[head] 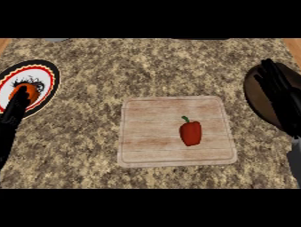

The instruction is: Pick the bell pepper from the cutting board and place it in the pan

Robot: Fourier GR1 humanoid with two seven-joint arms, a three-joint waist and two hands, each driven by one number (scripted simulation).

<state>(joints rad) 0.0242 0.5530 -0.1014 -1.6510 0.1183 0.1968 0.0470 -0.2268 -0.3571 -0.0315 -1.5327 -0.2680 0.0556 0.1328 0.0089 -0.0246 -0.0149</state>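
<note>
Nothing is done yet: the red bell pepper lies on the pale wooden cutting board, untouched; my right hand, fingers straight, hovers over the dark round pan, grasp and carry remaining

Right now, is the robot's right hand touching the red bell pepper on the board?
Apart. The head view shows the right hand over the pan at the right edge, with bare cutting board and counter between it and the bell pepper.

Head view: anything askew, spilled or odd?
Nothing stands out. The bell pepper lies intact on the cutting board, which sits square on the counter. The plate at left and pan at right look normal, each partly hidden by a hand.
</note>
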